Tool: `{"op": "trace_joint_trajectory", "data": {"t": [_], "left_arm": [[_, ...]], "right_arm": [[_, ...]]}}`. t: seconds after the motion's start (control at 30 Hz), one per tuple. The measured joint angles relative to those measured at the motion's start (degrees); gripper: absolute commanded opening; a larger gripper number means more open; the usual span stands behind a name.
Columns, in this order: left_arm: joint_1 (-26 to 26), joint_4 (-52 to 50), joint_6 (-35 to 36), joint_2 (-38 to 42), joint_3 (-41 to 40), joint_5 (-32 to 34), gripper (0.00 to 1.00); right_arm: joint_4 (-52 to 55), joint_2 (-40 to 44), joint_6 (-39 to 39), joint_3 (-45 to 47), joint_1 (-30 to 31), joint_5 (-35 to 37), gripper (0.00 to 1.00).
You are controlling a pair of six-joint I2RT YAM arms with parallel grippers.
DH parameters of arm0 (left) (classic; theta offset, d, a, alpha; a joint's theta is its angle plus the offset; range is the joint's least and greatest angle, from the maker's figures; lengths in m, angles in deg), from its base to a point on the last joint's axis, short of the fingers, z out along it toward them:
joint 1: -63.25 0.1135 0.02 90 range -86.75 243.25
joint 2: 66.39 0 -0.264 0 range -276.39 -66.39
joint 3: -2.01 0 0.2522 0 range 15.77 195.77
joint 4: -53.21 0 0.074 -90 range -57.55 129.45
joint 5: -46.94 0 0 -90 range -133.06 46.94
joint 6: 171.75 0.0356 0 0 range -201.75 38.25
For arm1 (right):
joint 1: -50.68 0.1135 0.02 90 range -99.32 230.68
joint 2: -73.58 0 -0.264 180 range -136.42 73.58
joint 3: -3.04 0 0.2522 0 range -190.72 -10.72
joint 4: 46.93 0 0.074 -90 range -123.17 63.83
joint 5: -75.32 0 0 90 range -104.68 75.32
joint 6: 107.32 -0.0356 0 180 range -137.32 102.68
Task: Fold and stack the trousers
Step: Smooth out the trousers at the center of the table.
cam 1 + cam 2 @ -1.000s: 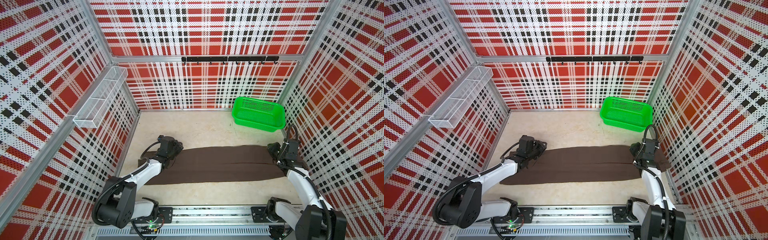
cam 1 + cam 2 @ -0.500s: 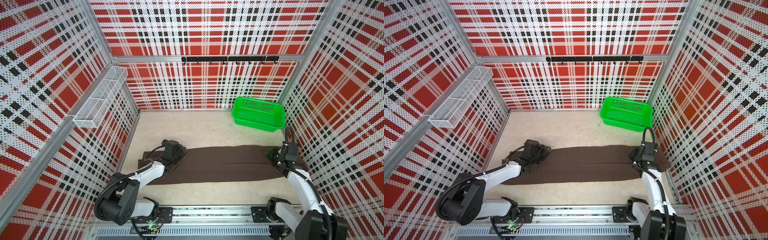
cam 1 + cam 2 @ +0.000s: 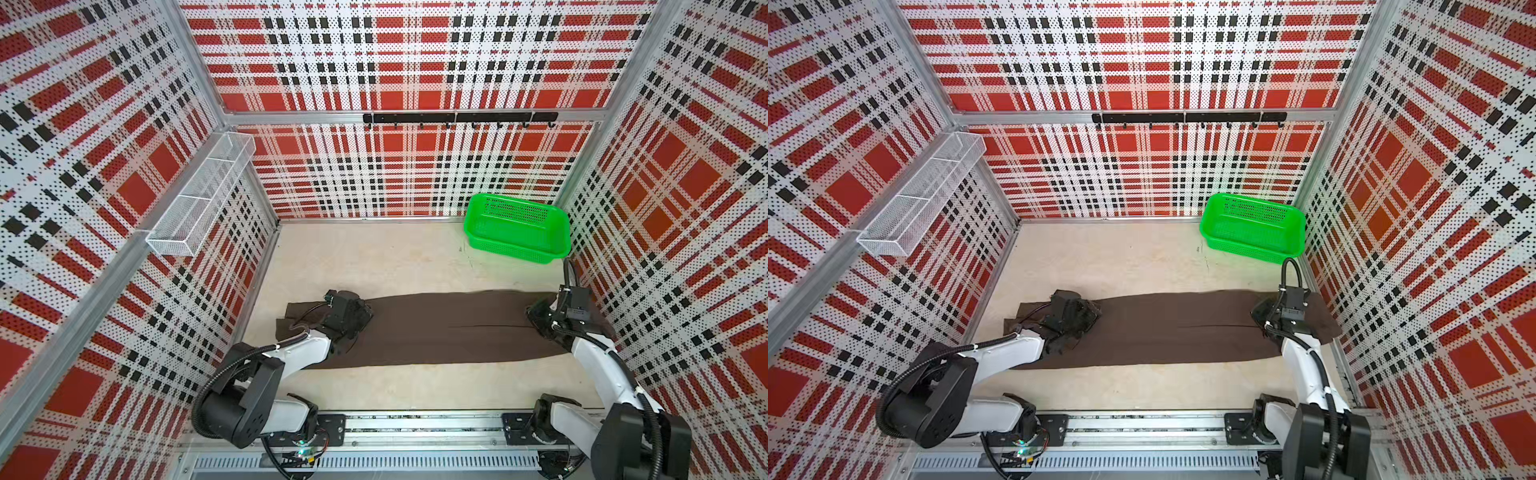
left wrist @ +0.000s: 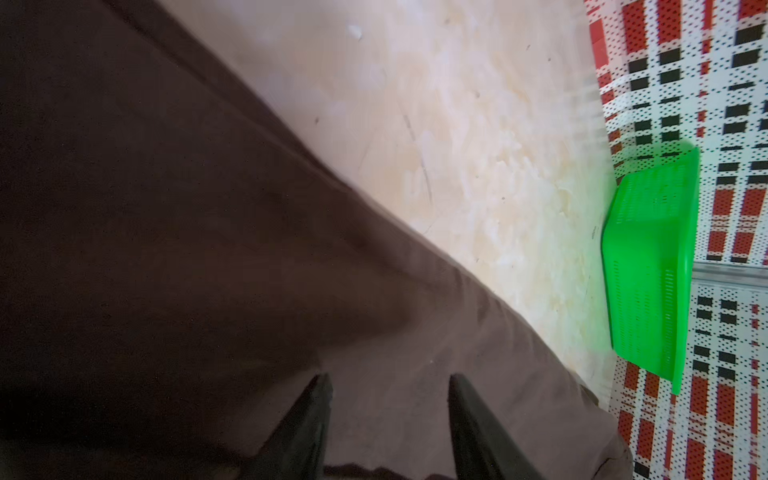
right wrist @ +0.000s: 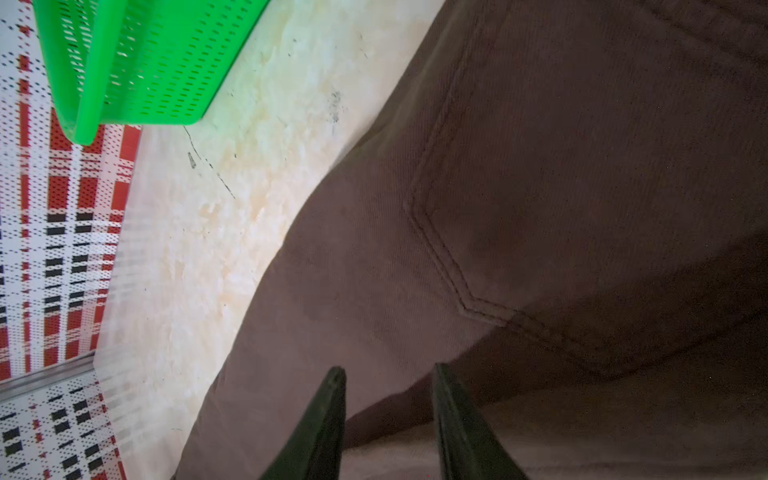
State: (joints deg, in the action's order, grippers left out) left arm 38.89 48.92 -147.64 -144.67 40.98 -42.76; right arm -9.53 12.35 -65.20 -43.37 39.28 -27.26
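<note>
Nearest, on the front rail (image 3: pixel 415 424), two arm bases. Just beyond, flat across the beige floor (image 3: pixel 374 257) almost wall to wall, the trousers (image 3: pixel 449 332), pocket end by the right wall, leg ends rumpled at the left. Down on the leg end, the left gripper (image 4: pixel 388 382), fingers spread, bare cloth between them. Just above the pocket end, the right gripper (image 5: pixel 388 374), fingers parted over a ridge of cloth. Farthest, in the right back corner, a green basket (image 3: pixel 511 245), well apart from the trousers.
</note>
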Motion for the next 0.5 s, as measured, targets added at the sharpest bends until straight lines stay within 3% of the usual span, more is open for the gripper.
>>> {"op": "trace_joint_trajectory", "data": {"t": [0.27, 0.5], "left_arm": [[-0.55, 0.83, -1.46, 6.84, -6.99, -0.31, 0.56], [-1.73, -12.81, -2.05, 22.95, -9.4, -0.07, 0.56]], "right_arm": [[0.2, -0.26, 1.25, 1.79, 0.04, -0.59, 0.38], [2.78, -0.15, 2.25, 1.49, 0.09, -0.72, 0.38]]}}
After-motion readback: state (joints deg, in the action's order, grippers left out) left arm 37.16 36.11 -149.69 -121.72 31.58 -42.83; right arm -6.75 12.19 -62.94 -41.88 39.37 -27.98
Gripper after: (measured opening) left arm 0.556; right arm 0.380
